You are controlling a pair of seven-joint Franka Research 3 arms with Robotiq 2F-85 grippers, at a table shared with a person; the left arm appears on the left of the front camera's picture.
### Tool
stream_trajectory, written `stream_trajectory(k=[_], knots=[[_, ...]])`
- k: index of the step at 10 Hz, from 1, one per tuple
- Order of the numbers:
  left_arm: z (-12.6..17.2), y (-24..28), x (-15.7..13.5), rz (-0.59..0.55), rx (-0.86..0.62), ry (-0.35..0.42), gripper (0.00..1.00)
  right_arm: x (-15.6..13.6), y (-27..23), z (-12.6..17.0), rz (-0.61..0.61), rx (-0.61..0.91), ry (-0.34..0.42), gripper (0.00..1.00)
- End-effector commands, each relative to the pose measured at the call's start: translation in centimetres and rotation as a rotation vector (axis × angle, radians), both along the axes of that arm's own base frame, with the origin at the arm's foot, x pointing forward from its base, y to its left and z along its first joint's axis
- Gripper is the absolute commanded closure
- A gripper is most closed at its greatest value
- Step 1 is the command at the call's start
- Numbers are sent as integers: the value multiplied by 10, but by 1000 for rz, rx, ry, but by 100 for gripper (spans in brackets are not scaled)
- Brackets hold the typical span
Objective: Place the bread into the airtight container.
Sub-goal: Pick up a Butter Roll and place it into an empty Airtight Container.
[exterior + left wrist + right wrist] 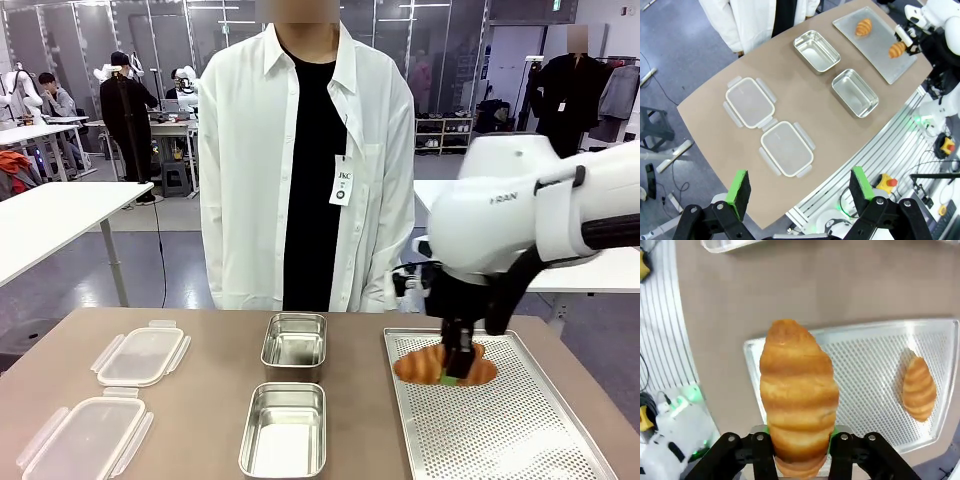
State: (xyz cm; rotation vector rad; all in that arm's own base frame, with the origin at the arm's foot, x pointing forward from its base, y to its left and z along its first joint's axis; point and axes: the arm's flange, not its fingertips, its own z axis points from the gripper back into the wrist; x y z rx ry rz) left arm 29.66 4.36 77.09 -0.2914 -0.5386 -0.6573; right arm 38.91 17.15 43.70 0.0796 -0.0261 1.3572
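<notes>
A croissant (799, 395) is pinched by the right gripper (800, 434) above a perforated tray (865, 370); the left gripper (800, 190) is held high over the table (805, 95), fingers spread.

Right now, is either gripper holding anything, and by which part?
The right gripper holds a croissant, jaws pinching its sides near the middle. The left gripper is open, holding nothing.
</notes>
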Motion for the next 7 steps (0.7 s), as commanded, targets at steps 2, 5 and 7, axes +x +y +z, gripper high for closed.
stream_trajectory(k=[2,5,7], knots=[[0,0,-1,-21,2,-3,0,-14,85,3,-28,3,13,67],[0,0,-1,-21,2,-3,0,-26,175,-21,-49,-35,-13,67],[0,0,-1,-21,2,-3,0,-24,202,-36,-88,-31,-40,67]])
